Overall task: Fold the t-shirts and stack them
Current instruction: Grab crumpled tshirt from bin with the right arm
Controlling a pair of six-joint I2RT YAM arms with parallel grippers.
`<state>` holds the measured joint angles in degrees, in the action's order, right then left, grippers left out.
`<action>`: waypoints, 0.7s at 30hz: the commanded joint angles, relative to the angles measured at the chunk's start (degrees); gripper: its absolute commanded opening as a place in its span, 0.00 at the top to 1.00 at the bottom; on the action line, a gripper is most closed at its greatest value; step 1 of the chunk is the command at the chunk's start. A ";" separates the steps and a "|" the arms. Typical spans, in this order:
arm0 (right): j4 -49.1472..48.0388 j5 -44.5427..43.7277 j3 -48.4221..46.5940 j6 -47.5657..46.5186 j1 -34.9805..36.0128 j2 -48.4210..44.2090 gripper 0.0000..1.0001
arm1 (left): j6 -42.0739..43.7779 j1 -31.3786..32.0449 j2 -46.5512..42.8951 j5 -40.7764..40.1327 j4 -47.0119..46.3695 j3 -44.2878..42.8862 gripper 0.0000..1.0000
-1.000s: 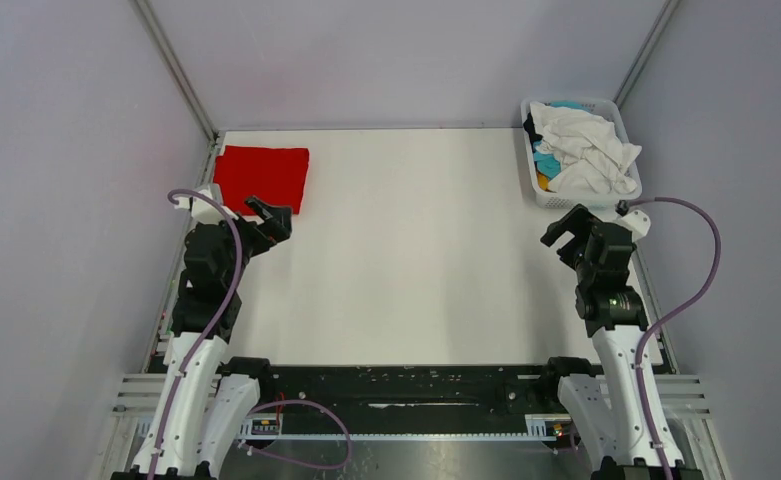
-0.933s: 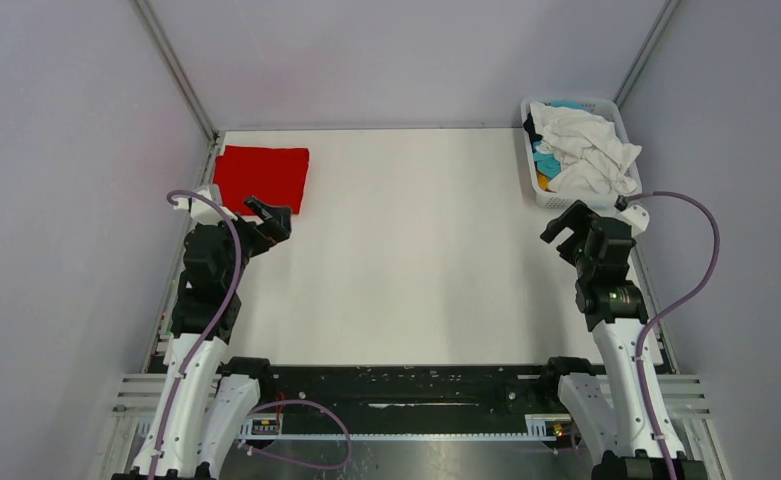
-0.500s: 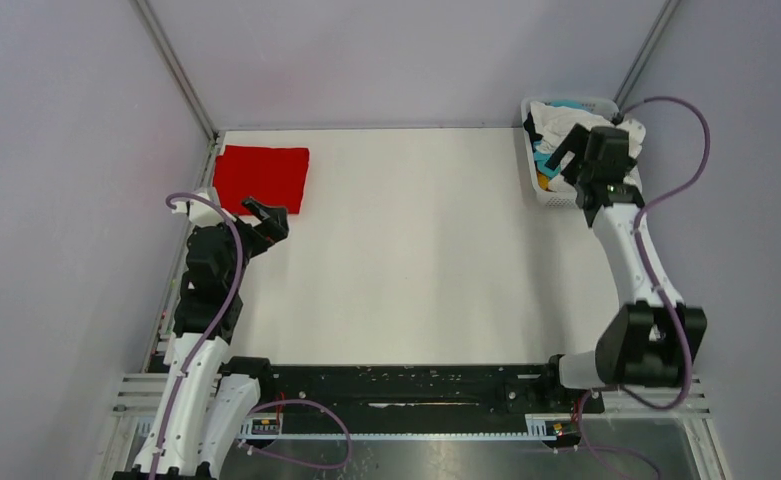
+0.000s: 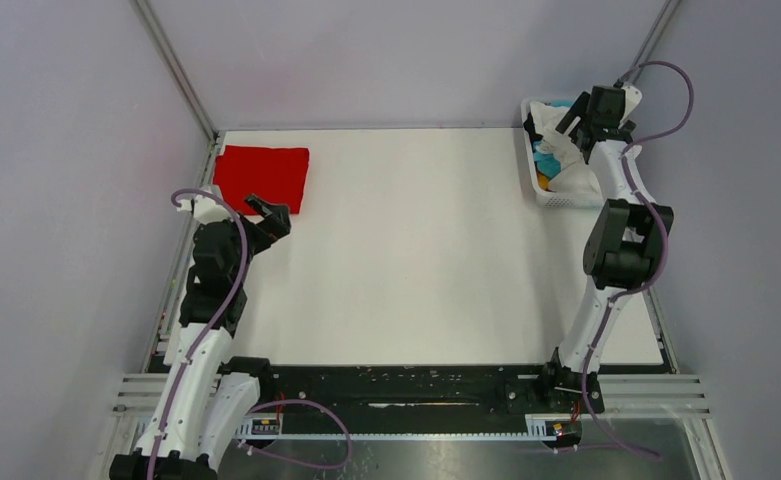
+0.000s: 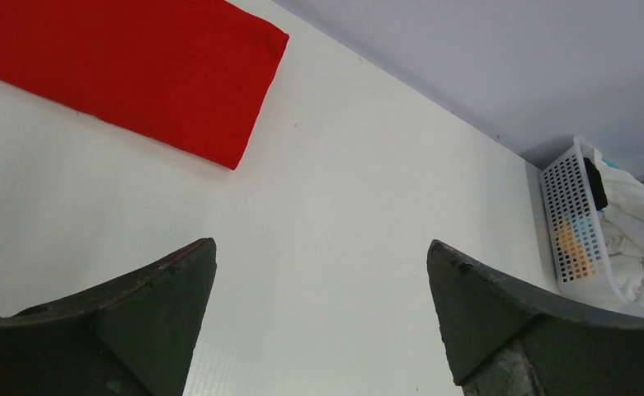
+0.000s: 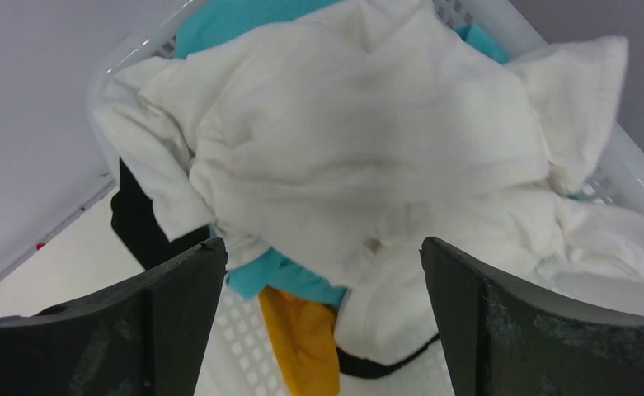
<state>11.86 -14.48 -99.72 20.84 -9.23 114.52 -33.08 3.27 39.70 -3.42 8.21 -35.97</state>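
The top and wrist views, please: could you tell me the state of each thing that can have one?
Bright red cloth t-shirt: folded flat on the table.
White plastic lattice basket: heaped full.
White cloth t-shirt: crumpled, topmost in that basket.
Left gripper: open, empty.
Right gripper: open, empty, over the white t-shirt.

Built w/ white links (image 4: pixel 188 385) & blk joints (image 4: pixel 621 240), strung w/ purple cables (image 4: pixel 692 97), tipped w/ dark-grey wedge fingers (image 5: pixel 137 322).

a lab test cell: bare grey walls (image 4: pixel 86 110), white table (image 4: pixel 416 250).
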 commanded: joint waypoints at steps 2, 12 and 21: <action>3.16 1.68 -12.49 -0.74 -0.43 10.03 0.10 | -0.77 -0.19 1.77 -0.18 -3.47 -0.46 0.01; 12.63 9.83 -29.39 2.36 -0.50 21.13 0.77 | -0.58 -0.19 1.44 -2.48 -1.63 -0.72 0.01; 14.03 7.75 -28.93 -1.65 -0.43 7.25 1.00 | -0.83 -0.19 0.09 -2.38 -0.63 -0.72 0.01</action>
<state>25.43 -7.81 -126.61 21.37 -10.35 134.30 -33.32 3.27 41.01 -5.17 8.40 -35.97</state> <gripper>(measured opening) 0.069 0.989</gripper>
